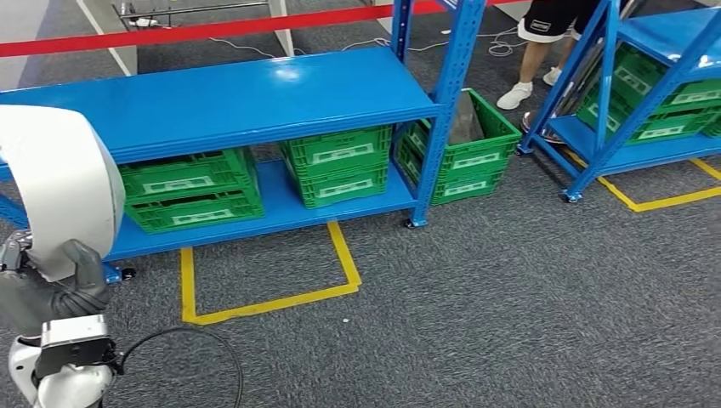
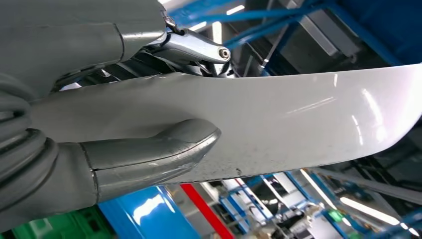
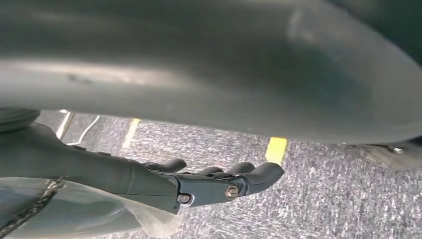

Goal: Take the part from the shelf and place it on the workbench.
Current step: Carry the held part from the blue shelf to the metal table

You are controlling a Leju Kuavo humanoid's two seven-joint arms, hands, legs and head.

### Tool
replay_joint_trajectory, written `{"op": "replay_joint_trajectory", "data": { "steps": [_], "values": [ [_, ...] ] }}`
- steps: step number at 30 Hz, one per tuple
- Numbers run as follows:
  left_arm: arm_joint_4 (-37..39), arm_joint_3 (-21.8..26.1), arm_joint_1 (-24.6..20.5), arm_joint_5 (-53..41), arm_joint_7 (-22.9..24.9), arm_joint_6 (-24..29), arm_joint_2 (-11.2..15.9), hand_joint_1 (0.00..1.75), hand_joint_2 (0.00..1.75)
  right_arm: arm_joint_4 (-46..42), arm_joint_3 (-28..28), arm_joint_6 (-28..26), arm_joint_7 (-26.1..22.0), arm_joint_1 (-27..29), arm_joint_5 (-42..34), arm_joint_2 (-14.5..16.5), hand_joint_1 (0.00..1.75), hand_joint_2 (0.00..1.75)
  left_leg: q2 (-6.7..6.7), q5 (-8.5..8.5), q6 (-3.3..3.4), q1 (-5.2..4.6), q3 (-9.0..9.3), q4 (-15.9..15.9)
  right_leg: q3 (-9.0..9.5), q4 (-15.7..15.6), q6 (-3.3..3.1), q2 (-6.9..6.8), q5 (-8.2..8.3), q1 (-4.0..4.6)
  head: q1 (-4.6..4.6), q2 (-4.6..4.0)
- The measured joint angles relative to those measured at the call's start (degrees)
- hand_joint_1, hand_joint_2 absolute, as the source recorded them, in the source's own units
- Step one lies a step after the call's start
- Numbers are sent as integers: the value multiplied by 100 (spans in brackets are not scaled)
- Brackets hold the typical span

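Nearest the camera, at the left near corner of the head view, a large glossy white curved plastic part (image 1: 53,191) stands with its long axis roughly upright, already off the blue steel shelf (image 1: 229,98). The left robot hand (image 1: 64,285) grips its lower end from below, thumb (image 2: 154,152) pressed on its face. The right robot hand (image 3: 219,181) hangs over the carpet, fingers loosely curled, holding nothing. No tabletop is visible.
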Motion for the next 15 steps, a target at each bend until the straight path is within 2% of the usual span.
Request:
{"op": "replay_joint_trajectory", "data": {
  "steps": [1,3,5,7,8,9,10,11,12,13,14,15],
  "values": [
    [0,-4,-3,-5,1,0,1,175,175,1,-1,3,-1,-6,1,1,0,0,35,-5,-31,-14,0,10,31,-60,-42,-1,-13,13,-5,0],
    [0,-12,-8,-10,1,0,1,175,175,1,-7,11,-1,3,3,1,0,0,89,-17,-84,-12,9,20,19,-56,-118,105,13,10,-11,0],
    [0,-19,-10,-12,1,0,3,175,175,-1,-23,13,2,11,5,-2,0,0,-58,-184,-144,14,-47,206,12,-66,-182,193,41,-7,-23,0],
    [1,-22,-2,-16,2,0,14,175,175,-2,-39,16,4,-4,6,-2,0,0,-305,-564,-186,35,-299,830,-1,-72,-228,295,64,-11,-38,0],
    [4,-22,4,-16,2,0,21,175,175,-2,-43,21,4,-11,8,-2,0,0,-371,-749,-192,38,-472,1228,-13,-70,-242,354,71,-5,-40,0],
    [8,-23,10,-15,3,0,27,175,175,-2,-45,25,5,-11,8,-2,0,0,-398,-850,-189,37,-608,1532,-22,-68,-250,414,76,2,-39,0],
    [11,-23,14,-14,3,0,31,175,175,-2,-46,26,8,-6,9,-2,0,0,-410,-841,-179,36,-668,1664,-27,-66,-254,479,80,9,-41,0],
    [14,-23,16,-14,3,0,33,175,175,-2,-48,26,11,1,10,-3,0,0,-424,-710,-157,36,-623,1560,-26,-63,-255,545,84,16,-40,0],
    [15,-23,17,-15,3,0,34,175,175,-2,-49,26,15,5,13,-3,0,0,-462,-494,-124,34,-485,1253,-22,-59,-254,613,88,23,-41,0],
    [15,-23,15,-16,3,0,37,175,175,-2,-50,27,17,6,15,-1,0,0,-568,-279,-80,32,-309,858,-22,-56,-248,677,93,23,-40,0],
    [15,-24,16,-17,5,0,39,175,175,-1,-51,28,17,-1,16,3,0,0,-702,-120,-35,34,-155,497,-35,-45,-234,736,101,31,-32,0],
    [15,-25,16,-19,8,1,42,175,175,-1,-51,30,18,-9,19,6,0,0,-815,-45,-3,30,-54,243,-64,-36,-210,790,114,24,-34,0]
  ]
}}
